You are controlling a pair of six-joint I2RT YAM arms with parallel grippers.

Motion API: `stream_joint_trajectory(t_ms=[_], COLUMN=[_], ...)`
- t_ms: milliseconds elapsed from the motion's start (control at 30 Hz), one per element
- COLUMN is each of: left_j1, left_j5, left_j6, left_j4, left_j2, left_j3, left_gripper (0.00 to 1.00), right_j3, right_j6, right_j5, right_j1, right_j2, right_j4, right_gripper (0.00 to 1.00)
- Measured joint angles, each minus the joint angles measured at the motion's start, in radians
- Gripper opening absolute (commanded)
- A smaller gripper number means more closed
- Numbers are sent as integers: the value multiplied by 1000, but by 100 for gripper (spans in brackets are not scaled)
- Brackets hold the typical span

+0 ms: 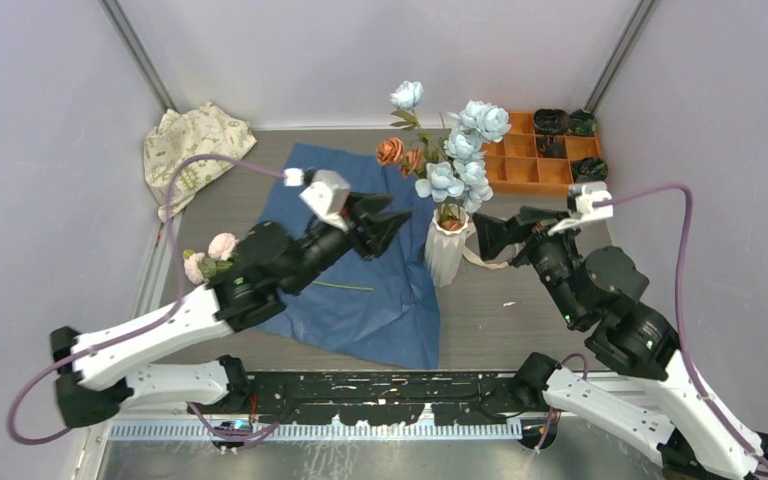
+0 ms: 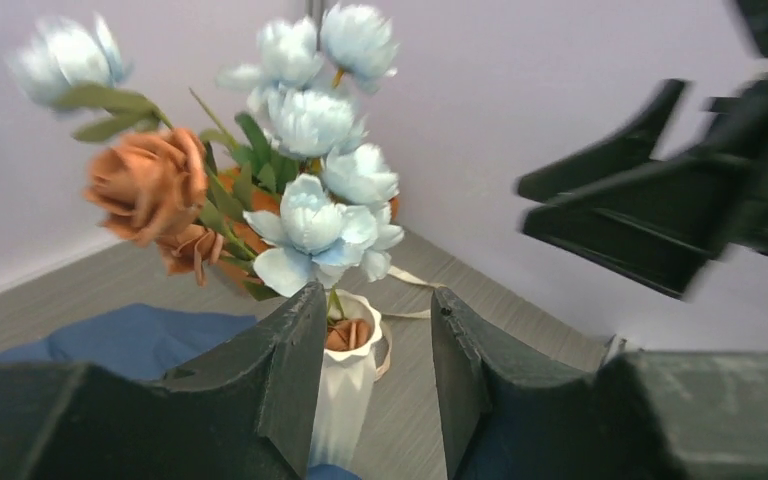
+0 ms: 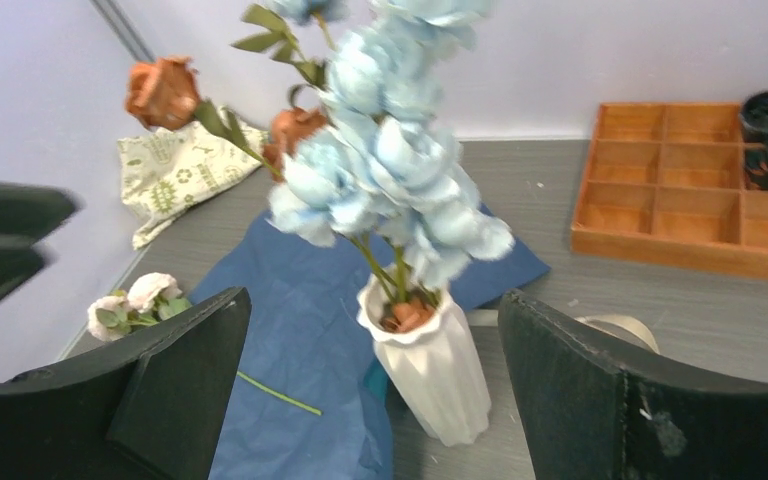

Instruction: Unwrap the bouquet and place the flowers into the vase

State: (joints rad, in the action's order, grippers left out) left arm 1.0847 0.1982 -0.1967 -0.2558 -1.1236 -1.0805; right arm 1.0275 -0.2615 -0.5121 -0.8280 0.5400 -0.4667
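Place: we read this as a robot lab cell.
Signs: bare walls [image 1: 40, 100] left, right, far; metal posts [image 1: 132, 48]; cabled arms [image 1: 160, 335].

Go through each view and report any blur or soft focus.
Top external: sharp except for the motion-blurred left arm, evenly lit, the vase and blue paper crisp. Left wrist: the right gripper streaks with motion blur at upper right; the flowers look slightly soft. Right wrist: the pale blue blooms smear, while the orange tray reads fairly clear.

vase [image 1: 447, 255] wht ridged | flowers [image 1: 467, 172] pale blu + rust-org | paper [image 1: 385, 305] blu | cloth [image 1: 195, 140] cream, grn print
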Motion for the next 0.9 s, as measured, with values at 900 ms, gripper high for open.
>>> stream_joint_trajectory(t_ms=[900], left_j1=[106], left_j5=[1301], left_j6=[11], left_j4=[680], left_j2=[637], left_j3=[-166], left_gripper=[35], right_j3=[1003], right_j6=[14], right_j5=[369], right_j1=[-408], right_j2=[1565], right_j4=[-276], right_gripper=[78])
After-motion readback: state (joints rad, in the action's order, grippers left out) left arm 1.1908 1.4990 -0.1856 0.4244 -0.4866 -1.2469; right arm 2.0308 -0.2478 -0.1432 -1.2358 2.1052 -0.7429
